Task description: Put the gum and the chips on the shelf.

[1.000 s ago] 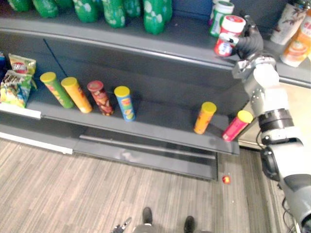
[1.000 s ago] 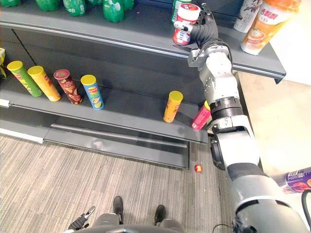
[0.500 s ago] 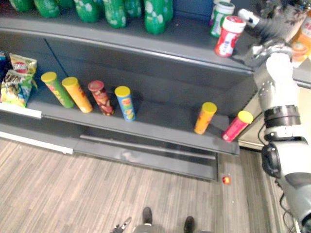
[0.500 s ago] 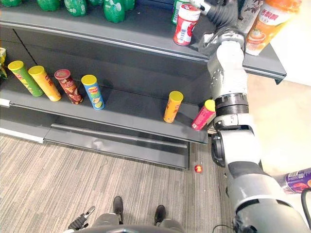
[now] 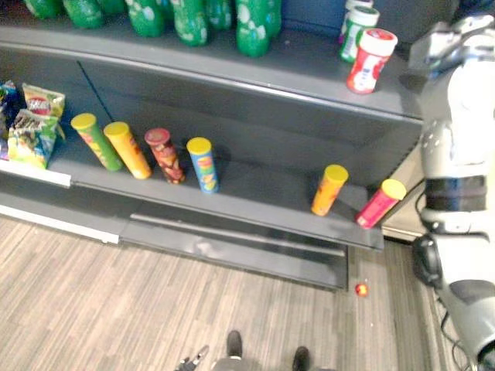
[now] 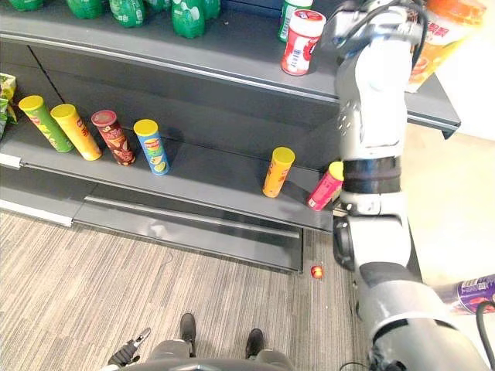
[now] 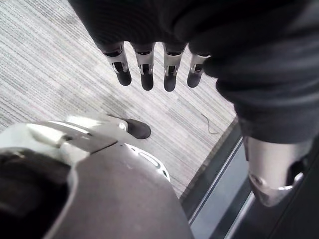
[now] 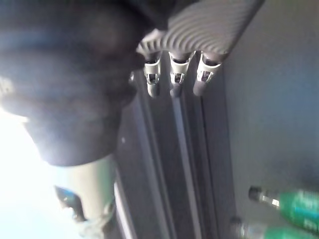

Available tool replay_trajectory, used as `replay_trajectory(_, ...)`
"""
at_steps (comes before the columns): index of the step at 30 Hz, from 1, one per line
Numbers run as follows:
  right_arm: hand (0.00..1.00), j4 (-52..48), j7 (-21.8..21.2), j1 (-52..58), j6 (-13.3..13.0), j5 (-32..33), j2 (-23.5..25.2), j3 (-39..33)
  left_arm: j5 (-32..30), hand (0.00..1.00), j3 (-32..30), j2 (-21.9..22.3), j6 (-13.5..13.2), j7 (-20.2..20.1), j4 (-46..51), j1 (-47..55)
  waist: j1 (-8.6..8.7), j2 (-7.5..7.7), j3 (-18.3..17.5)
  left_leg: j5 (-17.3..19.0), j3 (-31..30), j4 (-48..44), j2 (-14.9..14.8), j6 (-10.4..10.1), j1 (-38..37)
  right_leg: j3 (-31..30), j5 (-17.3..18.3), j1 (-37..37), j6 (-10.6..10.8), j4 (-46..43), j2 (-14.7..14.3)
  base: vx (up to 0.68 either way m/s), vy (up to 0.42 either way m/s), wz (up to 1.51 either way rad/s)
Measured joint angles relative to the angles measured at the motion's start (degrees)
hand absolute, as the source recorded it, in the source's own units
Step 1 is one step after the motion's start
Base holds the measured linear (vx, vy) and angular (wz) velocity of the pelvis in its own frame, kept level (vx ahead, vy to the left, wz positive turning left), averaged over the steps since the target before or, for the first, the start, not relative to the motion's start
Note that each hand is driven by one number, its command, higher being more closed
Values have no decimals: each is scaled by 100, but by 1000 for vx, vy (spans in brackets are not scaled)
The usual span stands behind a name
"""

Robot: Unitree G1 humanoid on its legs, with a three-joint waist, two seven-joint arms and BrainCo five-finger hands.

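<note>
The gum jar (image 5: 370,60), red with a white lid, stands upright near the right end of the upper shelf (image 5: 232,66), nothing holding it. On the lower shelf (image 5: 255,193) stand the chip cans: green (image 5: 96,142), yellow (image 5: 128,150), dark red (image 5: 163,155) and blue (image 5: 204,165) in a row, well apart from an orange can (image 5: 329,189) and a pink can (image 5: 380,202) at the right end.

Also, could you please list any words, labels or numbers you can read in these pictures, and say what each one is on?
No text can be read.
On the gum jar: label too blurred.
On the chip cans: print too small.
On the snack bags: print too small.
On the green bottles: labels blurred.
</note>
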State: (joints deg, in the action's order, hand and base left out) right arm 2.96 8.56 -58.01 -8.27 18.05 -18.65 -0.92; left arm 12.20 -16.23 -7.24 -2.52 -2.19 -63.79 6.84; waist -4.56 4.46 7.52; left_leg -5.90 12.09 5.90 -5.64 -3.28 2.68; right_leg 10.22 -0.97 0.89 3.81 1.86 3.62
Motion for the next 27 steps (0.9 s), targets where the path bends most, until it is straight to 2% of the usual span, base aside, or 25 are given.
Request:
replay_trajectory(2,0,-327,-236,607,-10,109,390,533,-4,0,2,7,1,25,-4,1,-1,2,-1,1,15,0,-3,-2,-8,-17,0,1,0,-4,-2,3,0,-4)
replay_trajectory(6,0,-500,-738,1423,24,442,818,1534,-61,0,2,19,2,106,-5,10,-21,16,-10,10,85,0,-4,-13,-12,-81,2,24,-1,-6,0,1,0,-6)
replay_trajectory(9,0,-647,-1045,1888,32,689,1055,2091,-217,0,6,19,5,149,-10,20,-25,57,-37,22,134,0,-11,-30,-10,-128,2,71,-1,-42,0,14,3,-10)
replay_trajectory(12,0,-692,-1258,2343,53,912,1088,2543,-223,0,8,14,5,187,-19,26,-17,104,-68,23,140,0,-11,-31,-19,-139,3,90,0,-89,4,6,0,-2)
replay_trajectory(18,0,-402,-1639,3414,111,1010,1088,3146,-228,0,7,3,5,207,-77,19,3,126,-86,29,139,0,-7,-39,-19,-150,8,104,3,-110,8,0,0,0)
replay_trajectory(21,0,306,-1821,4235,399,1001,1085,3409,-232,0,-10,3,3,215,-123,-5,-5,123,-89,31,143,0,13,-38,-25,-151,58,91,-8,-109,23,0,0,0)
replay_trajectory(23,0,626,-1924,4645,504,959,1084,3428,-236,0,-65,16,2,214,-129,-6,-5,120,-87,40,144,1,25,-27,-22,-152,59,92,-8,-107,35,0,0,0)
replay_trajectory(27,0,1433,-2022,5511,692,559,1089,3159,-399,0,-204,40,0,208,-169,-13,43,99,-79,71,151,1,50,-1,-9,-167,61,103,-7,-99,58,32,10,-1)
